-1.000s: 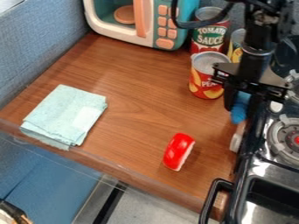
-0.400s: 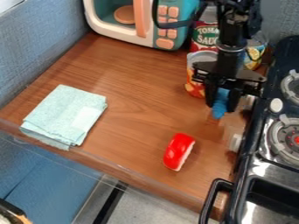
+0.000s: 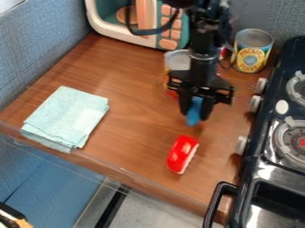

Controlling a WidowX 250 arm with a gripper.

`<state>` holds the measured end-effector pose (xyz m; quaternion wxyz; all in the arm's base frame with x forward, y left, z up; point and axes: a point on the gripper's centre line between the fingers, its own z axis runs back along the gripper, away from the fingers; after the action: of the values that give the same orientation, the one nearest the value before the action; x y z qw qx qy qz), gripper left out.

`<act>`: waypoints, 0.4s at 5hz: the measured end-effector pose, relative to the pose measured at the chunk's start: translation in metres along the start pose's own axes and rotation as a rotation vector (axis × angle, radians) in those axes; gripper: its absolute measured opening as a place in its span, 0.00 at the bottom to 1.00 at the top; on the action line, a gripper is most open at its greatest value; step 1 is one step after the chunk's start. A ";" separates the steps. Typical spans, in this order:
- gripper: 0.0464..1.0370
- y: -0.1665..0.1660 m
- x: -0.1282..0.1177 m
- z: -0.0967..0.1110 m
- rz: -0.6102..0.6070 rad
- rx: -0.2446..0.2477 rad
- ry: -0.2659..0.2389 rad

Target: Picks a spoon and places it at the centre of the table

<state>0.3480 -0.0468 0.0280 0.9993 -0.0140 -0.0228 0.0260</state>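
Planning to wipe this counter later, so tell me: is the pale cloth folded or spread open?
Folded: the light green cloth lies as a compact pad, with stacked layers showing along its near edge.

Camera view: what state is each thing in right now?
Gripper: closed on the spoon.
Spoon: held, pointing down; contact with the table unclear.
Cloth: folded, lying flat.
Red toy: lying on the table.
Yellow can: upright.
Can behind the gripper: upright, partly hidden.
Microwave: door looks shut.
Stove: on or off, cannot tell.
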 end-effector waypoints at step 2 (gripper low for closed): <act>0.40 0.059 -0.016 0.001 0.055 0.003 0.012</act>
<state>0.3287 0.0109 0.0266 0.9984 -0.0133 -0.0161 0.0532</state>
